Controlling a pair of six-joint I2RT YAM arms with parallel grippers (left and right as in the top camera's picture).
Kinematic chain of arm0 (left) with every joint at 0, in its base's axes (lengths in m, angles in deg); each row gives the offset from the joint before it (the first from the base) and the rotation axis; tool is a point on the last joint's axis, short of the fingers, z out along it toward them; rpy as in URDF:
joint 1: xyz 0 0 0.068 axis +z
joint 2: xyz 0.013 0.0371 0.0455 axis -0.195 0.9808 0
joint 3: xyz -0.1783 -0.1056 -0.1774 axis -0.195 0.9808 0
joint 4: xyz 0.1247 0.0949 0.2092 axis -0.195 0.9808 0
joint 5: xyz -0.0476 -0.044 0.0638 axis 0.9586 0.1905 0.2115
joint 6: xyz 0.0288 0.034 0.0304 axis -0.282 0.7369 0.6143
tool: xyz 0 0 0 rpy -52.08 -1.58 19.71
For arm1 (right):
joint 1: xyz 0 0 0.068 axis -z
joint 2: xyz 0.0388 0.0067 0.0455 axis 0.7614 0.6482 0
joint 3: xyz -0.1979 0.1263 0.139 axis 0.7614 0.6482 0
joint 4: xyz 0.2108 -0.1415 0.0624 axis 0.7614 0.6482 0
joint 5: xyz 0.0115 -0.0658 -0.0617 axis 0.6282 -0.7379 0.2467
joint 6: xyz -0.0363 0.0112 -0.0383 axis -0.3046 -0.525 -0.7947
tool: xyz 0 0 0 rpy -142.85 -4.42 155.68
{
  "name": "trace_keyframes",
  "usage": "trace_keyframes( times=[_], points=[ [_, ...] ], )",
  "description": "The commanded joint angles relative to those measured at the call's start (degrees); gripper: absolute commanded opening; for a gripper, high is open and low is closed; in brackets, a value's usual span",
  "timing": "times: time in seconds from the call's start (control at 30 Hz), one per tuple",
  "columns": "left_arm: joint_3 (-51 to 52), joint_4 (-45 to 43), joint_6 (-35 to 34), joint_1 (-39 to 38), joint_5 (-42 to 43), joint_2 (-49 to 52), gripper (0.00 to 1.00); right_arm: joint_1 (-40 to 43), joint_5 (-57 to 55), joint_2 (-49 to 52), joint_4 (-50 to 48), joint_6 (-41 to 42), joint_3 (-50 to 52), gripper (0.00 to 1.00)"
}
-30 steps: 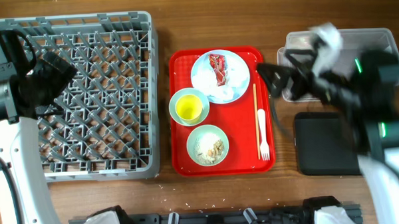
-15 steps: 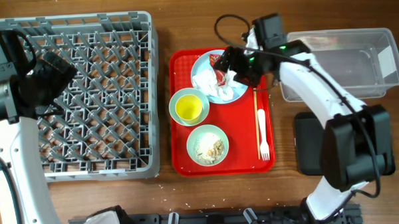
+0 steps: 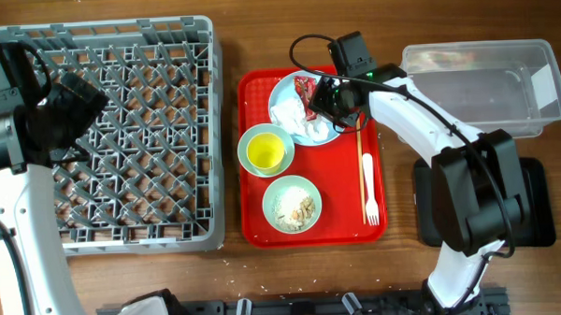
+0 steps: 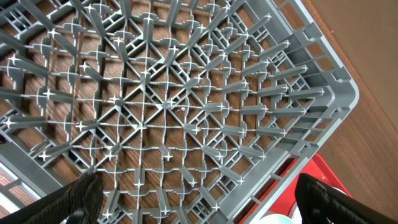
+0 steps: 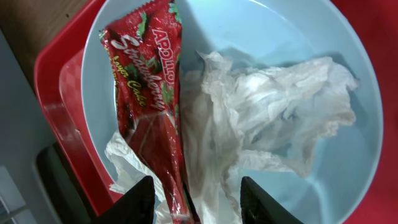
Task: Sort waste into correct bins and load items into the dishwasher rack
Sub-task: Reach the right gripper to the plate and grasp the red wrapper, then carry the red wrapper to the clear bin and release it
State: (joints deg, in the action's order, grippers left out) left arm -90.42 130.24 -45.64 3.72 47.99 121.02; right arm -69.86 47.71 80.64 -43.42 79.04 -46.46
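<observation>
Right gripper [image 5: 199, 202] is low over the pale blue plate [image 5: 280, 31], and its jaws stand apart. Between them you see the lower end of the red printed wrapper [image 5: 146, 93] and folds of the crumpled white napkin [image 5: 267, 118]. Both lie on the plate directly ahead of the fingers, the wrapper overlapping the napkin's edge. Beneath the plate is the red tray [image 5: 59, 106]. Well away from this gripper, your left gripper [image 4: 202, 196] hangs wide open above the grey rack [image 4: 168, 106]

Red wrapper [image 5: 149, 93] over crumpled napkin [image 5: 267, 118], blue plate [image 5: 249, 31] (on red tray [image 5: 53, 106]), fingers [image 5: 134, 202] flanking wrapper
</observation>
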Motion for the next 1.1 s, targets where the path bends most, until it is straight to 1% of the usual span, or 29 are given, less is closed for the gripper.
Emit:
trace_keyframes(
  times=[0.0,0.1,0.27,0.4,0.57,0.6,0.63,0.67,0.77,0.83,0.93,1.0,1.07],
  points=[
    [-0.11,-0.17,-0.55,0.33,0.24,0.02,1.00,-0.15,0.24,0.68,-0.81,0.44,0.52,0.40],
    [-0.11,-0.17,-0.55,0.33,0.26,0.02,1.00,-0.55,0.39,0.68,-0.83,0.48,0.52,0.34],
    [-0.11,-0.17,-0.55,0.33,0.24,0.02,1.00,-2.36,0.04,0.68,-0.98,1.95,0.52,0.33],
    [-0.11,-0.17,-0.55,0.33,0.24,0.00,1.00,-3.13,-2.93,0.68,-0.39,3.37,0.52,0.32],
    [-0.11,-0.17,-0.52,0.33,0.26,0.02,1.00,-3.13,-3.02,0.68,-0.42,3.26,0.52,0.26],
    [-0.11,-0.17,-0.55,0.33,0.24,0.02,1.00,-3.13,-3.39,0.68,-0.37,3.28,0.52,0.23],
    [-0.11,-0.17,-0.55,0.33,0.26,0.02,1.00,-3.13,-3.85,0.68,-0.13,3.21,0.52,0.16],
    [-0.11,-0.17,-0.52,0.33,0.24,0.02,1.00,-3.13,-3.78,0.68,0.35,3.21,0.52,0.04],
    [-0.11,-0.17,-0.52,0.33,0.24,0.02,1.00,-2.78,-3.78,-0.55,1.40,2.67,0.39,0.04],
    [-0.11,-0.17,-0.55,0.33,0.26,0.02,1.00,-1.62,-3.78,-4.35,1.86,-0.11,0.02,0.04],
    [-0.11,-0.17,-0.55,0.33,0.24,0.02,1.00,1.49,-3.82,-12.83,1.11,-3.72,0.02,0.04],
    [-0.11,-0.17,-0.55,0.33,0.24,0.02,1.00,5.51,-4.22,-19.19,0.70,-4.76,0.02,0.04],
    [-0.11,-0.17,-0.55,0.33,0.24,0.02,1.00,10.27,-4.22,-23.41,1.40,-4.63,0.02,0.04]
  ],
)
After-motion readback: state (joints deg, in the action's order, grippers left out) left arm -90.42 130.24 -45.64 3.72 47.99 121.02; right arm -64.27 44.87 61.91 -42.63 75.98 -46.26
